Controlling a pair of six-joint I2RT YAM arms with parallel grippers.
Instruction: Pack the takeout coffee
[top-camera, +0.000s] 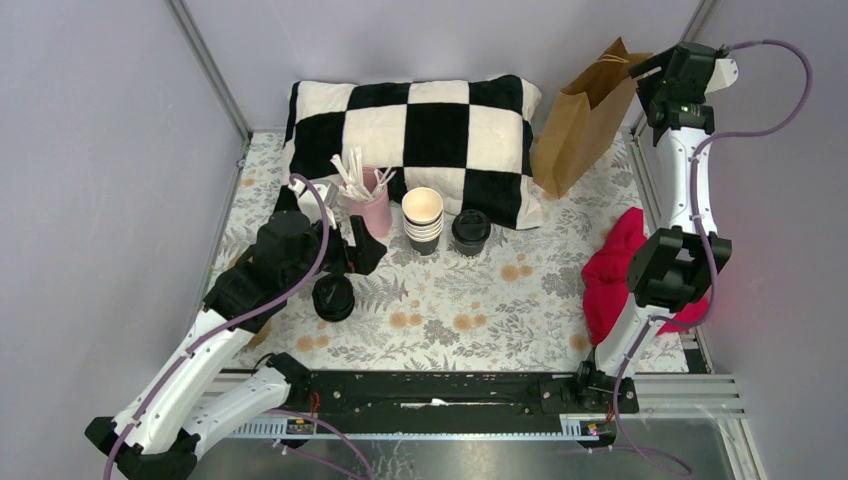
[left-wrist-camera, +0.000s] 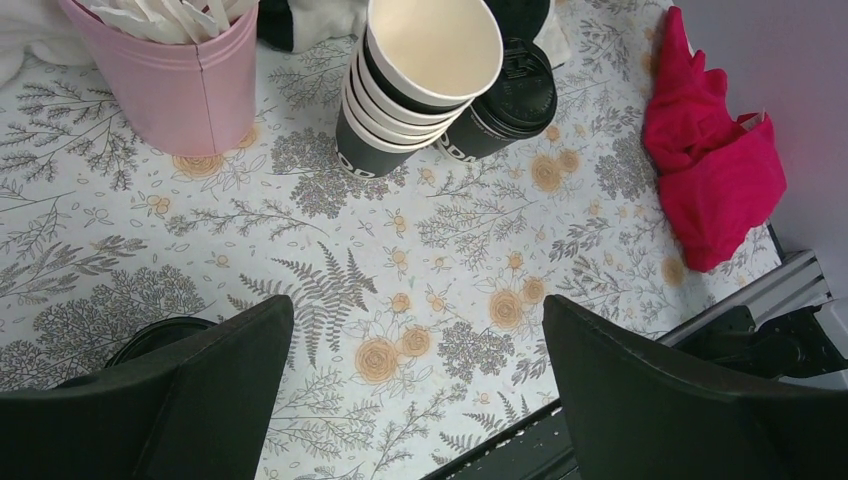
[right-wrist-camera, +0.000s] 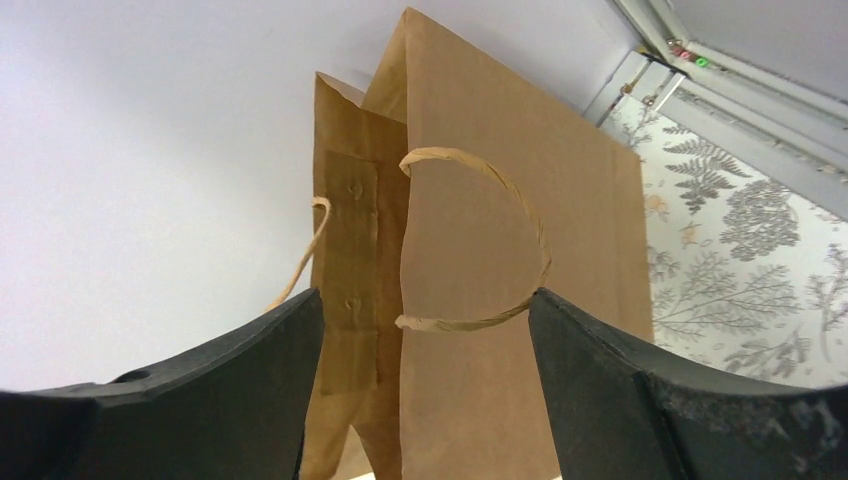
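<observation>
Takeout coffee (top-camera: 471, 232), overhead view: stood upright with its lid on, ahead and right of the left gripper (top-camera: 362, 245), far from the right gripper (top-camera: 645, 72).
Handling, by judgement: thin paper wall, light but crushable, possibly full; best grasped around mid-body below the lid and kept upright.
Left wrist view: the left gripper's jaws were wide and empty; the coffee stood ahead, just to the right of the stack of lidless cups (left-wrist-camera: 420, 90). The pink tub (left-wrist-camera: 170, 80), ahead-left, held white stirrers.
Right wrist view: the right gripper's jaws were spread, gripping nothing; the brown paper bag (right-wrist-camera: 500, 400) stood directly ahead, its twine handle (right-wrist-camera: 530, 225) looping between the fingers. The bag's inside was hidden.
</observation>
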